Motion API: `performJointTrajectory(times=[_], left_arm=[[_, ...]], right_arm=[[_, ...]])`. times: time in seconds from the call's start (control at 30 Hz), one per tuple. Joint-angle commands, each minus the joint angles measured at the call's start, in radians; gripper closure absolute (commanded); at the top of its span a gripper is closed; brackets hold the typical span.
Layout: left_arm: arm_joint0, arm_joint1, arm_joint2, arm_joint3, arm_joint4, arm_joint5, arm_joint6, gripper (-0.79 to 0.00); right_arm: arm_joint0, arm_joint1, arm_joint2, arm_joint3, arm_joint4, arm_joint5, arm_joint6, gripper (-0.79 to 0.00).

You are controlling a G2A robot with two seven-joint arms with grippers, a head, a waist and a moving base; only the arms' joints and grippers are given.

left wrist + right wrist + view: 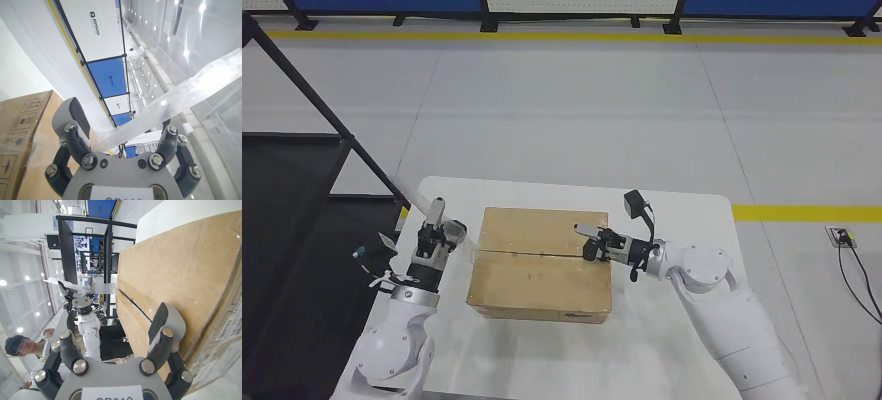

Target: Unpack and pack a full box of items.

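Well, I'm looking at the closed cardboard box (537, 270) sitting mid-tabletop (682, 330), with both pincers spread wide.
The top view is showing my right pincer (587, 240) over the lid seam and my left pincer (442, 222) beside the box's left end. The wrist views are adding a clear tape strip (170, 102) running from the seam across the left pincer's fingers. Grey floor with a yellow line (802, 212) is surrounding the tabletop.

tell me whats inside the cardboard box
Nothing inside can be seen: both top flaps of the box lie shut, leaving only a thin seam. The contents are covered. Peeled clear tape runs off its end.
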Motion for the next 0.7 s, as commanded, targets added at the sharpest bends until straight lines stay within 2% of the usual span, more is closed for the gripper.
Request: performJointTrajectory(times=[0.0,0.3,0.67], left_arm=[[0.004,-0.002,0.015,-0.01,0.028,0.0,0.009,-0.785],[-0.011,-0.012,0.086,-0.019,0.132,0.025,0.034,-0.785],[-0.033,-0.021,0.144,0.001,0.248,0.058,0.029,-0.785]], right_arm=[[0.0,0.0,0.0,0.0,0.0,0.0,0.0,-0.785],[0.0,0.0,0.0,0.0,0.0,0.0,0.0,-0.785],[-0.132,0.023,0.051,-0.164,-0.015,-0.024,-0.053,-0.785]])
